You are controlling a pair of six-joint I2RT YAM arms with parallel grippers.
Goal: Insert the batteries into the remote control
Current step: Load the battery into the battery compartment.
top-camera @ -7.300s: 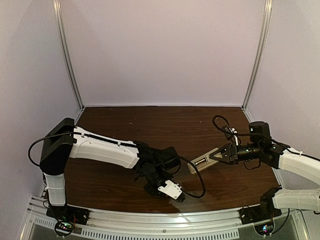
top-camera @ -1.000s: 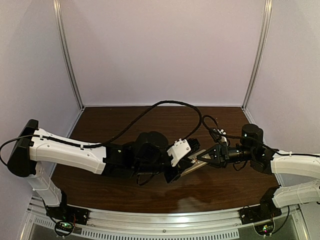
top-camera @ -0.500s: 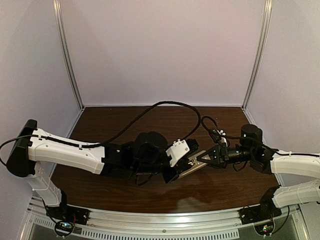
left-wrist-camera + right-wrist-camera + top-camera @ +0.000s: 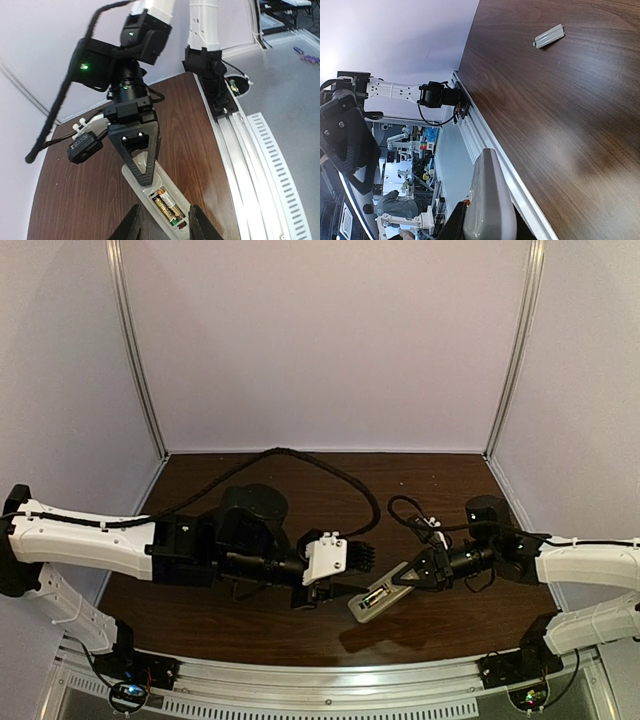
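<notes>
The white remote control (image 4: 373,601) is held above the table with its battery bay facing up. In the left wrist view the remote control (image 4: 150,186) has its bay open, and two gold batteries (image 4: 167,205) lie side by side inside. My right gripper (image 4: 405,577) is shut on the remote's far end; its black fingers (image 4: 142,160) clamp it. From the right wrist the remote (image 4: 489,202) shows edge-on between the jaws. My left gripper (image 4: 162,227) is open and empty, its jaws standing either side of the bay end. It sits just left of the remote (image 4: 350,570).
A small grey battery cover (image 4: 549,36) lies flat on the dark wooden table (image 4: 300,490). An aluminium rail (image 4: 330,680) runs along the near edge. A black cable (image 4: 330,465) loops over the table behind the left arm. Pale walls close in the back and sides.
My left arm has drawn back to the left, away from the remote. My right gripper has carried the remote lower and nearer the front edge.
</notes>
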